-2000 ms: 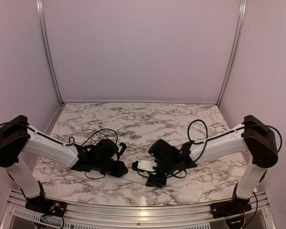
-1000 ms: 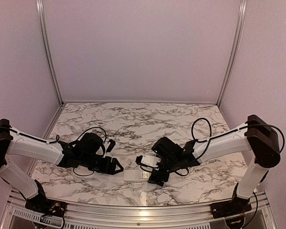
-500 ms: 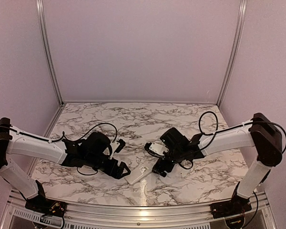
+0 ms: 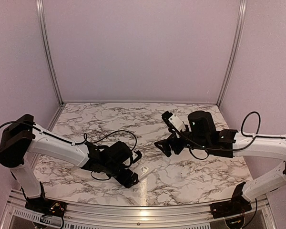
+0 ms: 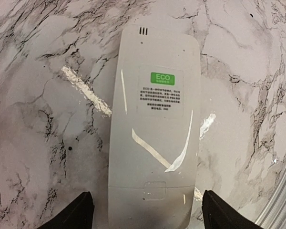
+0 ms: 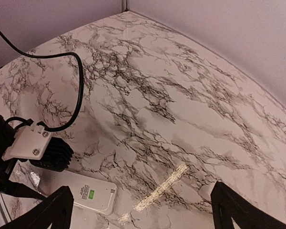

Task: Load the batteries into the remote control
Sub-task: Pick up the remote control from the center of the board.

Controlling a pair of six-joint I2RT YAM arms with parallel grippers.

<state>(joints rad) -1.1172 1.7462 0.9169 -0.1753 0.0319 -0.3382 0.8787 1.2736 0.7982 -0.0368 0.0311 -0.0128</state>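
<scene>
Remote control [image 5: 152,119] obstructs the left tool [image 5: 150,213]; tabletop [image 5: 47,47] beyond is free.

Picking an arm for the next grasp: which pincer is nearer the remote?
Left. The left pincer hovers directly over the remote, open and straddling one end. The right pincer hangs open, apart from the remote, farther back and to its right.

1. Top view: the light is soft, even and overhead. The walls [image 4: 143,47] carry a lavender cast, and the wall posts [image 4: 47,47] lean, which is wide-lens distortion.
2. The table [image 4: 109,117] shows a bright glare strip just beside the left gripper [image 4: 132,180].
3. Left wrist view: sharp. White glare slashes cross the remote control [image 5: 152,95] ahead of the jaws and the marble on either side. The fingers [image 5: 78,212] are dark and soft.
4. Right wrist view: bright and crisp. One glare streak lies ahead of the right gripper [image 6: 143,210], and its fingertips are blurred.
</scene>
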